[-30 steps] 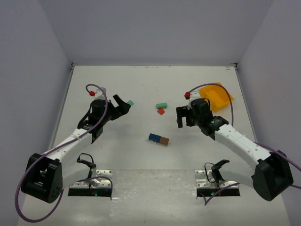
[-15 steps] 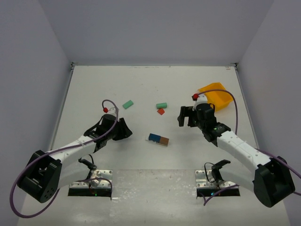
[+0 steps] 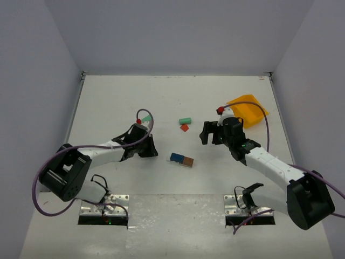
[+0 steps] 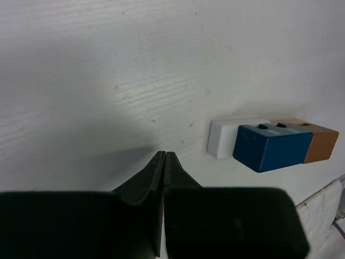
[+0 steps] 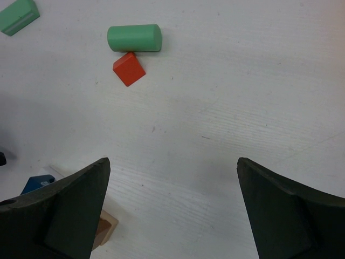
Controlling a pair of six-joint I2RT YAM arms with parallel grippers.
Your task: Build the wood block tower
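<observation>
Nearest the arm bases, the start of the tower is lying just ahead and to the right of the left claw (image 4: 164, 162). It's a blue block (image 4: 272, 147) with a brown block (image 4: 322, 144) touching one end, both lying on top of a white piece (image 4: 229, 137) and a light wood piece.

These are looking like stiff, light painted wood, so I'm judging they are going to skid or tip at the slightest nudge. Any grip should be going across two flat opposite sides, low and square, never on a corner.

The left claw is sitting pressed shut with nothing between its fingers and its tips low over the tabletop. Its arm is lying low and stretched toward the middle.

Opposite, the right claw (image 5: 171, 178) is hanging spread wide and empty, looking down from above. Its arm is bending at the elbow and angling in from the right.

Ahead and to the left of that claw, a red block (image 5: 129, 69) is lying with one corner right up against a mint cylinder (image 5: 134, 38). That cylinder is likely to roll, so taking it by its flat ends is looking safer.

Farther ahead and left, a mint block (image 5: 18, 16) is lying alone, well apart from the rest. Behind the right claw a yellow bin (image 3: 249, 108) is sitting.
</observation>
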